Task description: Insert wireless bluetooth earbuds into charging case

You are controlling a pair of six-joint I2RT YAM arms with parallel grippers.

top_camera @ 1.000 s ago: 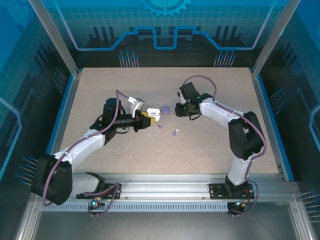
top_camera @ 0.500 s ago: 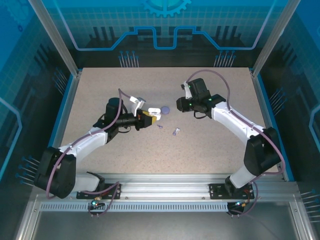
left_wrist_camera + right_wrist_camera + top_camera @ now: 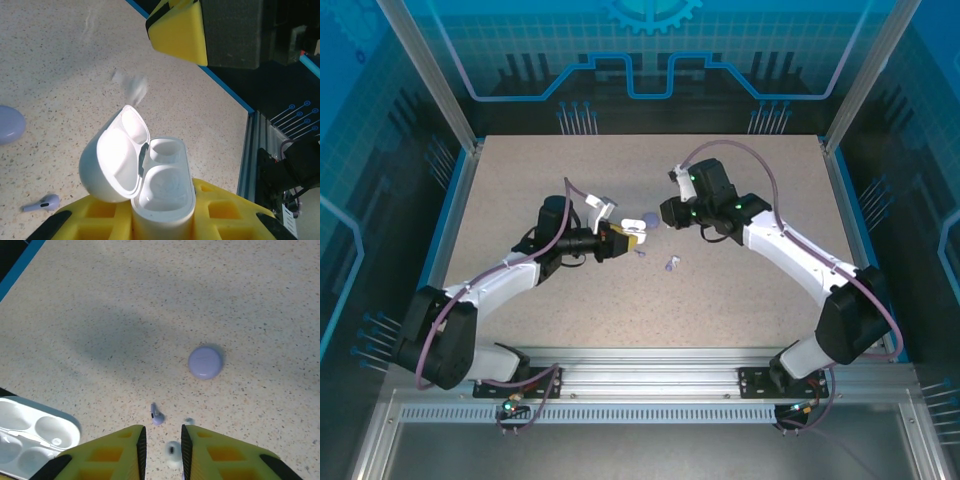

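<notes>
Far and near stretches of the table (image 3: 580, 170) lie open for passing. At centre room is tight (the left gripper (image 3: 624, 238) holds the open charging case (image 3: 162, 195) there), with the purple disc (image 3: 205, 362) and loose earbuds (image 3: 157, 416) below the right gripper (image 3: 162, 442).

From my remote station: my left arm (image 3: 495, 282) and right arm (image 3: 790, 250) wear white shells over black joints, with lavender cables (image 3: 740, 145) looping along each. Small green lights dot the right wrist. The left gripper (image 3: 623, 238) and right gripper (image 3: 162, 450) carry yellow fingers (image 3: 110, 457) moulded with square pockets and black edges.
</notes>
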